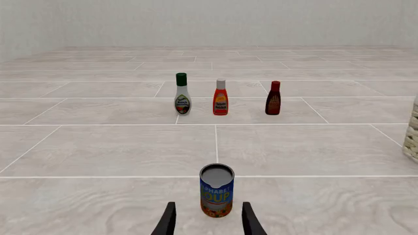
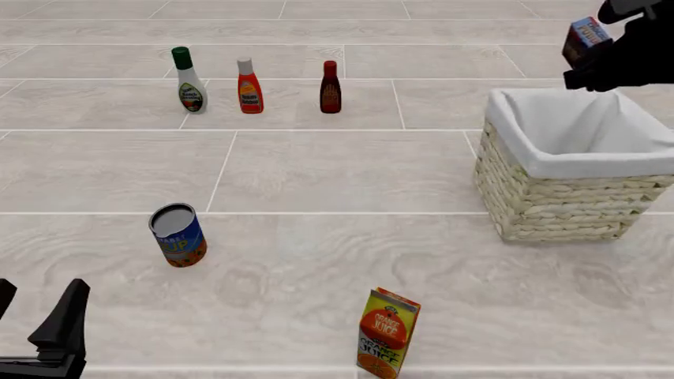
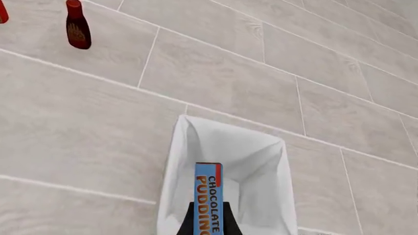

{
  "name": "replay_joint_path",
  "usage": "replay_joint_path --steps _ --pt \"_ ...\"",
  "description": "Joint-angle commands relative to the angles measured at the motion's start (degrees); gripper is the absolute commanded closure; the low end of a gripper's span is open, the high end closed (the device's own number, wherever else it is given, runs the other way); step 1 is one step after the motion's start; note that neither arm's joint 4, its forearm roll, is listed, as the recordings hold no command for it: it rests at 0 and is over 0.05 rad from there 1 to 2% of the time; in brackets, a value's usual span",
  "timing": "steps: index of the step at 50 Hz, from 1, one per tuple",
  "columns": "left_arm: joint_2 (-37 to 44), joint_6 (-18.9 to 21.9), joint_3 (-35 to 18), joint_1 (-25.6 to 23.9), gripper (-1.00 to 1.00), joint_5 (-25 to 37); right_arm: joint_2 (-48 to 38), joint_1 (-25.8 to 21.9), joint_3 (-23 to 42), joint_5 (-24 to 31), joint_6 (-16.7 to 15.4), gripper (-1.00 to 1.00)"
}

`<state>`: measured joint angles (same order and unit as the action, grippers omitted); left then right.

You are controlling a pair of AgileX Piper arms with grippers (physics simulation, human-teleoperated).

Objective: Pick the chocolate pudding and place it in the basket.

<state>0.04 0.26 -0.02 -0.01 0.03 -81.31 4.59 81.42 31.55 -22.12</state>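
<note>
The chocolate pudding (image 2: 586,35), a small carton with a light blue top, hangs in the air at the far right, with my right gripper (image 2: 596,49) shut on it. It is above the back edge of the basket (image 2: 558,201), a pale wicker square with white cloth lining. In the right wrist view the chocolate pudding (image 3: 209,203) stands edge-on between the fingers of the right gripper (image 3: 209,229), directly over the white lining of the basket (image 3: 251,152). My left gripper (image 2: 37,312) stands open low at the near left, empty, and the left gripper (image 1: 210,224) points at the can.
A blue-and-orange soup can (image 2: 177,234) stands near the left gripper. An orange juice carton (image 2: 387,332) stands at the front middle. A white dressing bottle (image 2: 189,82), a ketchup bottle (image 2: 249,87) and a dark sauce bottle (image 2: 330,88) line the far side.
</note>
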Motion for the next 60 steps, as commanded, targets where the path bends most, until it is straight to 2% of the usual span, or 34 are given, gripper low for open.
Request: replay_joint_path --steps 1,12,16,25,30,45,50,60 --pt "0.0 -0.1 0.0 0.0 -1.00 0.0 -3.0 0.3 6.7 6.7 -2.0 1.00" --pt "0.0 -0.1 0.0 0.0 -1.00 0.0 -5.9 0.9 12.8 12.3 -4.8 1.00" --pt "0.0 -0.1 0.0 0.0 -1.00 0.0 -7.6 2.3 14.8 13.9 -7.2 1.00" --pt "0.0 -0.1 0.0 0.0 -1.00 0.0 -11.1 3.6 21.4 18.5 -9.7 1.00" --pt "0.0 -0.1 0.0 0.0 -1.00 0.0 -12.9 4.2 22.1 19.9 -11.3 1.00" --pt "0.0 -0.1 0.0 0.0 -1.00 0.0 -18.8 4.5 33.2 27.5 -13.2 1.00" --pt "0.0 -0.1 0.0 0.0 -1.00 0.0 -20.2 4.9 34.6 28.2 -14.2 1.00" --pt "0.0 -0.1 0.0 0.0 -1.00 0.0 -23.3 4.6 39.1 30.2 -14.3 1.00"
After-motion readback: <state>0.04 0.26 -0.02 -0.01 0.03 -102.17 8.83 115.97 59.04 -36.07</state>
